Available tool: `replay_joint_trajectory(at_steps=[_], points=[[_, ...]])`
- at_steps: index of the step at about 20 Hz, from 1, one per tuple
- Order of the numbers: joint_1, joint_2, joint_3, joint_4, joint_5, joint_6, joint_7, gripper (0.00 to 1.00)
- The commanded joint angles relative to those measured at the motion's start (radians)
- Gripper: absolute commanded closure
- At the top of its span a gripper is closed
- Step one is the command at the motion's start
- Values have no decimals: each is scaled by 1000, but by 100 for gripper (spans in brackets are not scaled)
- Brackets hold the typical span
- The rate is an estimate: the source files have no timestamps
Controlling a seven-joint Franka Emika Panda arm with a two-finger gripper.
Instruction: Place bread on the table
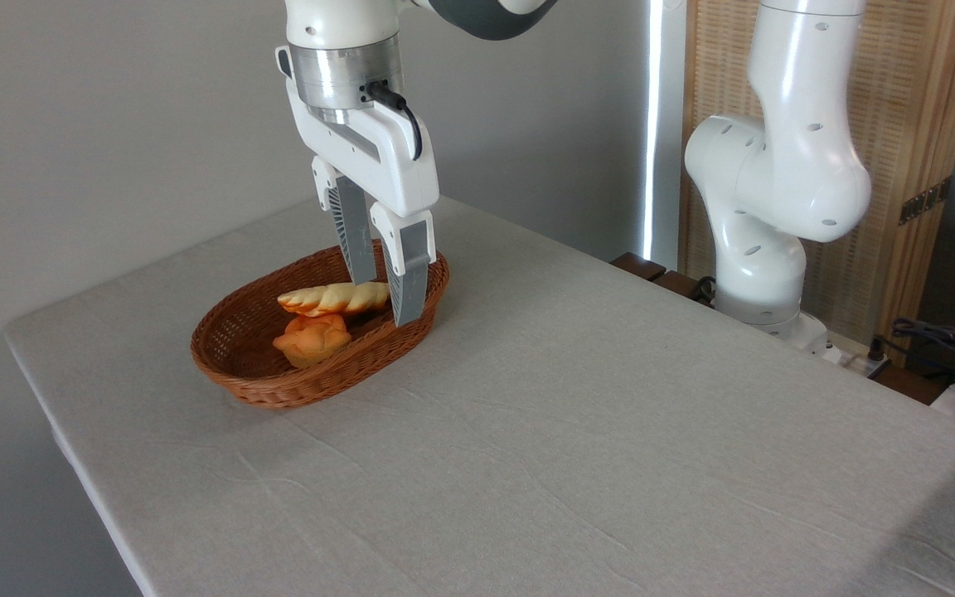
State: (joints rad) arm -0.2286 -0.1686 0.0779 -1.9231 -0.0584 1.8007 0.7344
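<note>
The bread point(333, 298), a long pale-golden twisted loaf, lies in the brown wicker basket point(245, 390) on the grey-clothed table point(577, 431). It rests partly on an orange bun point(312, 338). My gripper point(384, 300) points straight down above the basket's right end and is open. Both fingers are still higher than the loaf, so its right tip does not lie between them. The front finger hides the very end of the loaf.
The arm's white base point(763, 191) stands behind the table's far right edge, in front of a wooden screen point(917, 166). Cables and dark gear point(954, 348) lie at the far right. A grey wall runs behind the basket.
</note>
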Motion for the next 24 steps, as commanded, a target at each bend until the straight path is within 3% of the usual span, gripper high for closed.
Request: replay_joint_trajectory(at_steps=[1,24], points=[[-9,15,3,26,12,-37,5,0],[-8,7,22,27,12,-43,14,0]])
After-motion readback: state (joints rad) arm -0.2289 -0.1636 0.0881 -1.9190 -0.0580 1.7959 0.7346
